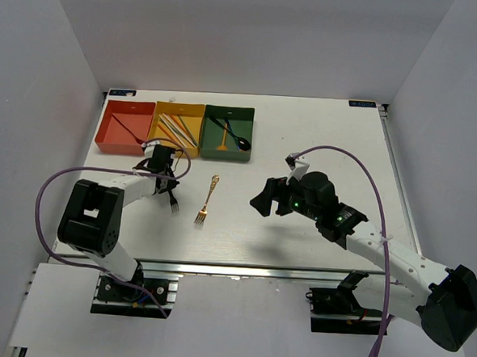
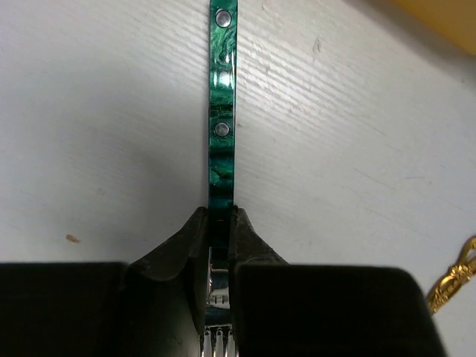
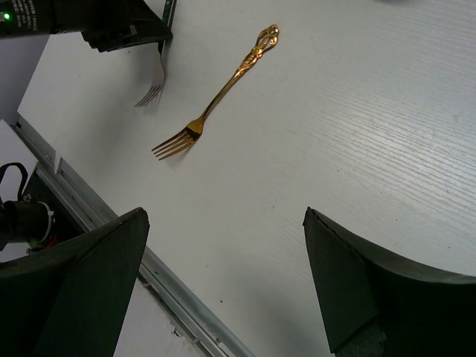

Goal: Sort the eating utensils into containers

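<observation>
With the left claw (image 2: 218, 220) clenched on the neck of the teal fork (image 2: 222, 89) just near-side of the yellow tray (image 1: 179, 106), and the right claw (image 3: 223, 286) released, that thin pinch may let the handle swivel and catch the tray wall.

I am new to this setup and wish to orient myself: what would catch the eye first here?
The left gripper, on the left of the table, is shut on a green-handled fork. A gold fork lies flat mid-table. A red-orange tray, a yellow tray and a dark green tray stand in a row at the far edge.
</observation>
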`<state>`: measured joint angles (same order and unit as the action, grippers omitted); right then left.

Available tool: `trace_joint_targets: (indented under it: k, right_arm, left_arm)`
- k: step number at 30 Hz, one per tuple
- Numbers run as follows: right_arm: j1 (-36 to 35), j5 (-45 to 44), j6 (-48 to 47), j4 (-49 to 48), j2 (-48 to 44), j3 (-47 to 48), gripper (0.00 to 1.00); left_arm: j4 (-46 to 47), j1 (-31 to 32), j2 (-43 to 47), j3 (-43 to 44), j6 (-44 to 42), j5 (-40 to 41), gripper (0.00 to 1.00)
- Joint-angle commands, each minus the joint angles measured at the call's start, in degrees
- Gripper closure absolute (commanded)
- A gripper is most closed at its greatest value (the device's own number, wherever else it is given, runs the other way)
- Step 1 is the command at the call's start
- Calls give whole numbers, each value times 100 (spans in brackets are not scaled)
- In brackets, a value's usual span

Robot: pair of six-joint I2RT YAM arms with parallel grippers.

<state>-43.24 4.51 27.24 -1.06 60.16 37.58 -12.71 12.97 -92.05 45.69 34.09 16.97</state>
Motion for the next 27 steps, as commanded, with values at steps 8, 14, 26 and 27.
trace_joint_targets:
  k: [8, 14, 26, 27]
  right_arm:
    - [9, 58, 114, -369, -127, 47, 11]
    - [0, -56, 79, -351, -224, -5, 11]
    - [18, -100, -52, -333, -294, 47, 11]
    - [18, -100, -61, -333, -294, 39, 11]
  left_arm:
    - [-1241, 751, 1574, -193, 617, -90, 100]
    - [-2200, 751, 2639, 1027, 749, 1077, 100]
    - [-2305, -1718, -1171, 5367, 108, 553, 100]
    - [-2515, -1823, -1853, 5806, 37, 474, 100]
